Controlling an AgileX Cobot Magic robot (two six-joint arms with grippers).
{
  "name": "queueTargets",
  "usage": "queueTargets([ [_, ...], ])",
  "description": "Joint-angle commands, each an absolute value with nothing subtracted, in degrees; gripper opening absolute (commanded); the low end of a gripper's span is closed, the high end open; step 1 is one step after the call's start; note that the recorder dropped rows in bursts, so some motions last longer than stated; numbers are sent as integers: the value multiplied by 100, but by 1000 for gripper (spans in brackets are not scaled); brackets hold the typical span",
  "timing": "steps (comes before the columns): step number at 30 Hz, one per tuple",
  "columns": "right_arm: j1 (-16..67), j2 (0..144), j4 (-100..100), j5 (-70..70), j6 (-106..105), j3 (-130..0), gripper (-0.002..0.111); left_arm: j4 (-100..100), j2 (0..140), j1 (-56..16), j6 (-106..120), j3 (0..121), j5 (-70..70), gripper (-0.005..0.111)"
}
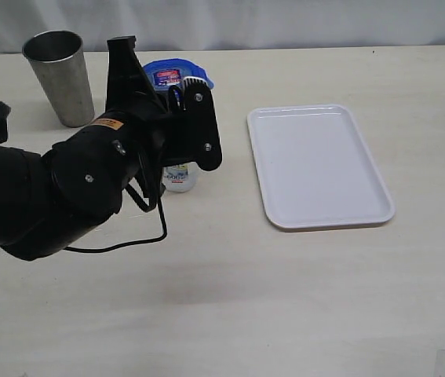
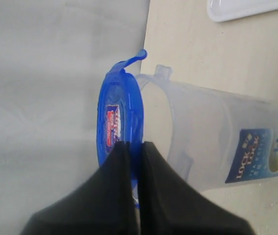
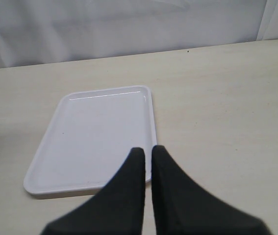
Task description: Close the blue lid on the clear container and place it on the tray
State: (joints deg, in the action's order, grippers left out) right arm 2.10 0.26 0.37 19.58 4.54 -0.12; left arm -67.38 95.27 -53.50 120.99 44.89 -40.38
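The blue lid (image 1: 176, 75) sits at the mouth of the clear container (image 1: 180, 177), which stands on the table behind my left arm. In the left wrist view the lid (image 2: 114, 122) is seen edge-on against the container's (image 2: 212, 132) rim, one flap sticking out. I cannot tell whether it is pressed fully on. My left gripper (image 2: 135, 144) is shut on the lid's edge; in the exterior view it is (image 1: 181, 94) over the container. The white tray (image 1: 316, 165) lies to the right with nothing on it. My right gripper (image 3: 147, 149) is shut and holds nothing, held well away from the tray.
A tapered steel cup (image 1: 60, 77) stands at the back left, left of the container. My left arm's black body covers most of the container and the table's left part. A pale curtain runs along the table's far edge.
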Motion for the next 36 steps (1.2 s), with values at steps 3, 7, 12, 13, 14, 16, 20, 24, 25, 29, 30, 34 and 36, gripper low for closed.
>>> queueTargets([
  [3, 208, 0, 58, 1956, 471, 0, 5, -6824, 9498, -5409, 12270, 4471, -4102, 0],
  [7, 208, 0, 58, 1956, 471, 0, 5, -6824, 9498, -5543, 12270, 4471, -4174, 0],
  [12, 208, 0, 58, 1956, 471, 0, 5, -6813, 9498, -5636, 12270, 4471, -4256, 0],
  [13, 208, 0, 58, 1956, 471, 0, 5, -6813, 9498, -5636, 12270, 4471, -4256, 0],
  [14, 208, 0, 58, 1956, 471, 0, 5, -6813, 9498, -5633, 12270, 4471, -4279, 0],
  [16, 208, 0, 58, 1956, 471, 0, 5, -6813, 9498, -5633, 12270, 4471, -4279, 0],
  [20, 208, 0, 58, 1956, 471, 0, 5, -6926, 9498, -5633, 12270, 4471, -4278, 0],
  [24, 208, 0, 58, 1956, 471, 0, 5, -6988, 9498, -5633, 12270, 4471, -4278, 0],
  [25, 208, 0, 58, 1956, 471, 0, 5, -6988, 9498, -5633, 12270, 4471, -4278, 0],
  [29, 208, 0, 58, 1956, 471, 0, 5, -7161, 9498, -5633, 12270, 4471, -4299, 0],
  [30, 208, 0, 58, 1956, 471, 0, 5, -7163, 9498, -5633, 12270, 4471, -4324, 0],
  [34, 208, 0, 58, 1956, 471, 0, 5, -7187, 9498, -5633, 12270, 4471, -4321, 0],
  [36, 208, 0, 58, 1956, 471, 0, 5, -7220, 9498, -5633, 12270, 4471, -4321, 0],
])
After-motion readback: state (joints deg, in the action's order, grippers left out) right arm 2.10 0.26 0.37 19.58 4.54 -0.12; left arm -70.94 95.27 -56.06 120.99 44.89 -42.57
